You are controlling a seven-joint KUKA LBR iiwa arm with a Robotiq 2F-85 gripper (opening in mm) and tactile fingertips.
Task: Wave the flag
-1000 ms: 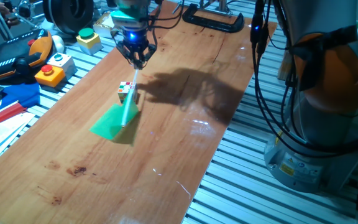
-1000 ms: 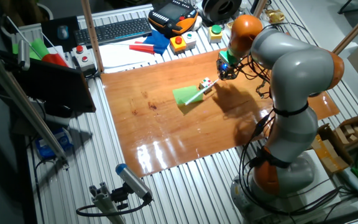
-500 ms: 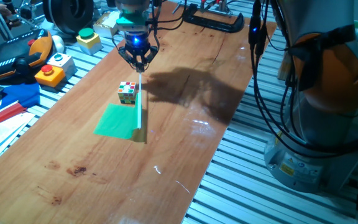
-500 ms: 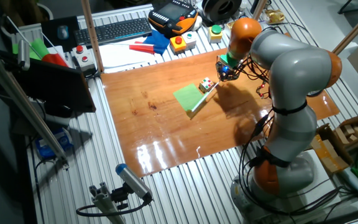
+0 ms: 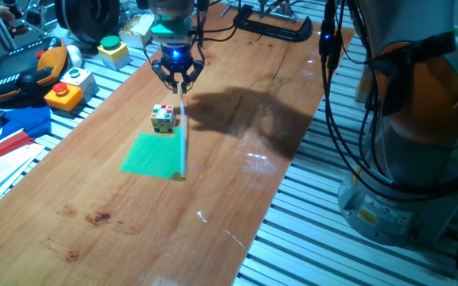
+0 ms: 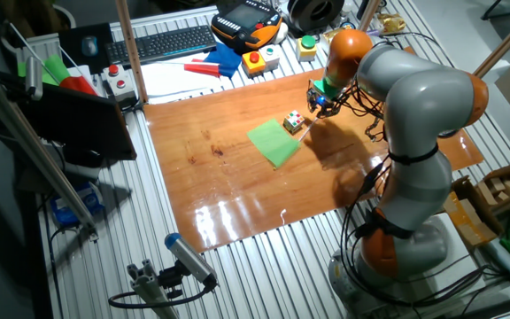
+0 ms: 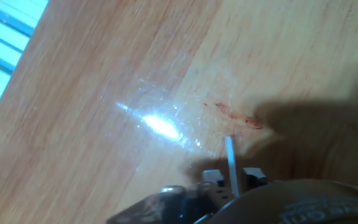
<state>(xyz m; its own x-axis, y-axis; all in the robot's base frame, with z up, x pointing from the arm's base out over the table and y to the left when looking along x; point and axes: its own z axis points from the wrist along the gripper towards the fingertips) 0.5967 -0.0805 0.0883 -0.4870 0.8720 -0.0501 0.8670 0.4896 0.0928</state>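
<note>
A robotics lab is indicated: a wooden table (image 6: pixel 211 177) is mounted on slotted aluminium rails (image 6: pixel 264 266), flanked by emergency-stop buttons (image 5: pixel 62 94), a keyboard (image 6: pixel 162 40) and a teach pendant (image 6: pixel 246 22).

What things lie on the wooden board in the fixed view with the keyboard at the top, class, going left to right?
Flag → cube → gripper, opening around the flag's stick.
</note>
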